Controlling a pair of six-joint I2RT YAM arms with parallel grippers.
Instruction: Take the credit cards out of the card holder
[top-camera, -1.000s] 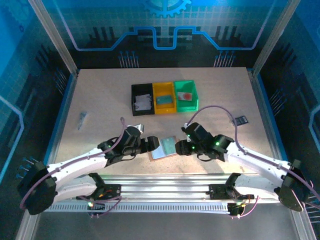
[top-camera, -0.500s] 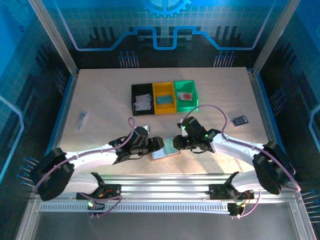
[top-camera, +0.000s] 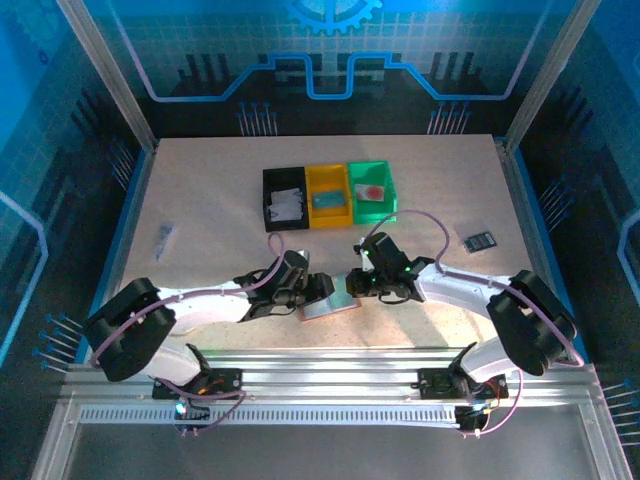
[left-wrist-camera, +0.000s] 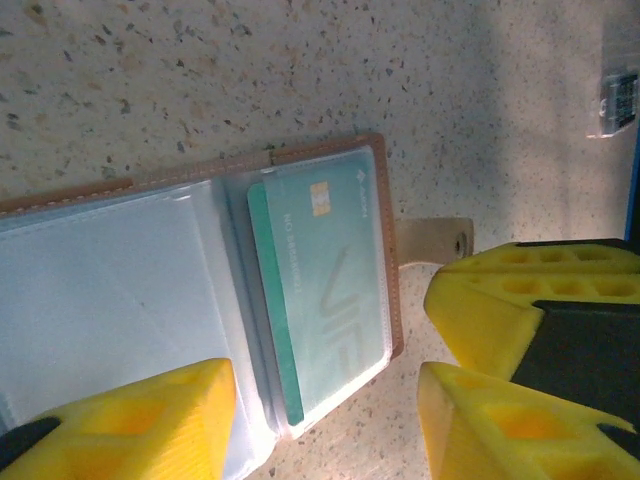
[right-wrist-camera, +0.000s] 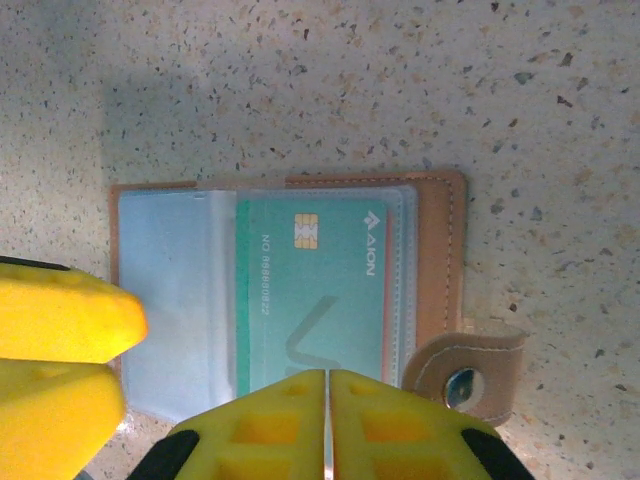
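Observation:
The pinkish-tan card holder (top-camera: 335, 299) lies open on the table between both grippers, its strap tab (right-wrist-camera: 465, 380) off one side. A teal credit card (right-wrist-camera: 312, 290) sits in its clear pocket (left-wrist-camera: 325, 290), and the pocket beside it looks pale and blank. My left gripper (left-wrist-camera: 325, 430) is open, one yellow finger (left-wrist-camera: 130, 420) over the blank pocket and the other beyond the holder's edge. My right gripper (right-wrist-camera: 328, 425) is shut, its fingertips pressed together over the card's near edge. Nothing shows between them. In the top view the left gripper (top-camera: 320, 291) and right gripper (top-camera: 352, 284) flank the holder.
Behind the holder stand a black bin (top-camera: 268, 192), a yellow bin (top-camera: 328, 176) and a green bin (top-camera: 388, 182) in a row, the black one holding crumpled clear plastic and the others a card each. A small dark object (top-camera: 481, 241) lies to the right, and a small grey one (top-camera: 163, 240) to the left.
Both arms have closed in on the open card holder. The right gripper's fingers have come together, and the left gripper's have narrowed. The holder has stayed in place.

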